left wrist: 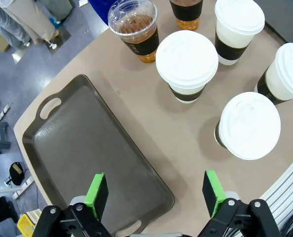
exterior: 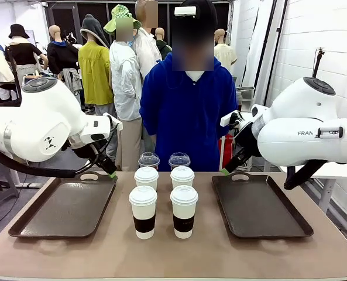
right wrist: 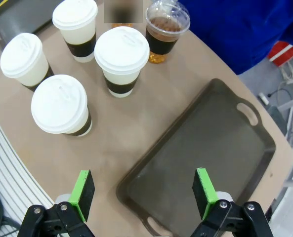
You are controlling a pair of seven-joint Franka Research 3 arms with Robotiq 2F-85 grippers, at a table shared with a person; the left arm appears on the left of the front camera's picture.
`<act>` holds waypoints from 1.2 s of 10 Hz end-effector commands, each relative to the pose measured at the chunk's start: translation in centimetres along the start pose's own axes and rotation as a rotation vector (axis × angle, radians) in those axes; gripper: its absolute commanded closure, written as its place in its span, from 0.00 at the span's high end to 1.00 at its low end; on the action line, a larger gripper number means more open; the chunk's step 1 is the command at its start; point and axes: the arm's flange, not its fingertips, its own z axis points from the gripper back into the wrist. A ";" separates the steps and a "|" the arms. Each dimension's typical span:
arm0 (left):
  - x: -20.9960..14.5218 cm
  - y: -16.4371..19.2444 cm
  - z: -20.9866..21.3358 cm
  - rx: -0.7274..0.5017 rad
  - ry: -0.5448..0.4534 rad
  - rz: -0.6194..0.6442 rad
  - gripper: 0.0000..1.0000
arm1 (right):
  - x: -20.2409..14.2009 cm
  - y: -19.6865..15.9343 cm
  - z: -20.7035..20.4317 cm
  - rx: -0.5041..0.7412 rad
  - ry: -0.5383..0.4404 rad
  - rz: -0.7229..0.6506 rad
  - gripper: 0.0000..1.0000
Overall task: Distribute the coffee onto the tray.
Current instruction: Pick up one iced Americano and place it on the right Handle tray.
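Front view: six cups [exterior: 184,211] are clustered on the table [exterior: 173,257], flanked equally by the left gripper [left wrist: 154,193] and right gripper [right wrist: 143,193], both held wide apart.

Tan tabletop [exterior: 208,257], rounded corners. Two dark brown trays with cut-out handles lie flat on it: left tray [exterior: 62,208] near the left edge, right tray [exterior: 258,208] near the right edge. Between them at centre, six cups stand upright directly on the tabletop, two wide and three deep. Near and middle rows: four white-lidded paper cups [exterior: 143,212] with dark sleeves. Far row: two clear dome-lidded cups [exterior: 148,160] holding amber-brown liquid. The block sits apart from both trays.
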 end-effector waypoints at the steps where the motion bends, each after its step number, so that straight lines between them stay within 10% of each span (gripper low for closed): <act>1: -0.5 0.1 0.3 -0.056 -0.039 -0.010 1.00 | -0.3 -1.0 0.3 0.061 -0.042 0.021 1.00; 12: -4.1 0.3 3.2 -0.309 -0.352 -0.213 1.00 | -1.2 -4.8 2.6 0.275 -0.321 0.203 1.00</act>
